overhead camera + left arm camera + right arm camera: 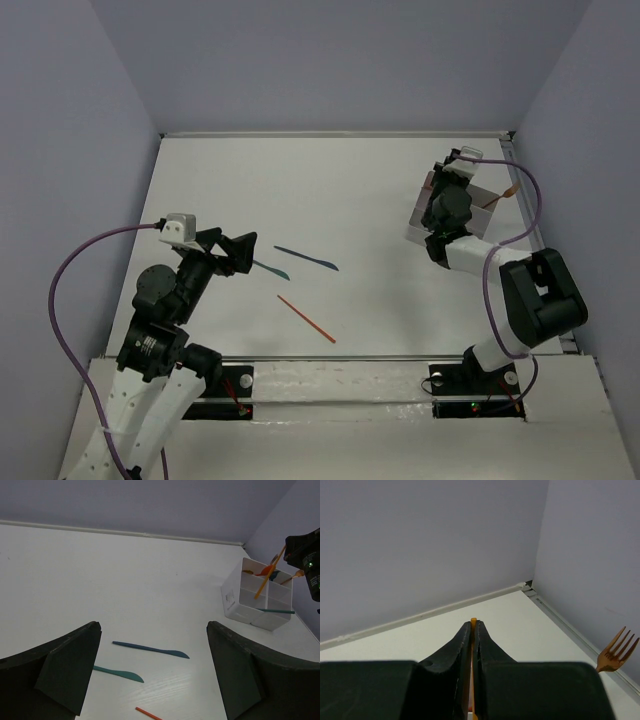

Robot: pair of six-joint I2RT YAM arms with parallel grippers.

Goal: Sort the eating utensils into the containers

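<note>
The white four-compartment box [235, 597] stands at the back right and holds orange utensils [264, 578] and a teal one [275, 611]. My right gripper [473, 626] hovers over the box [417, 222], shut on a thin orange utensil [473, 620] held edge-on. An orange fork [616, 652] sticks up from the box. My left gripper [153, 625] is open and empty, above the table on the left [238, 250]. In front of it lie a dark blue knife [150, 649], a teal knife [118, 673] and an orange stick [306, 318].
Purple cables [70, 275] loop beside both arms. Grey walls close in the table on three sides; the box sits near the right wall.
</note>
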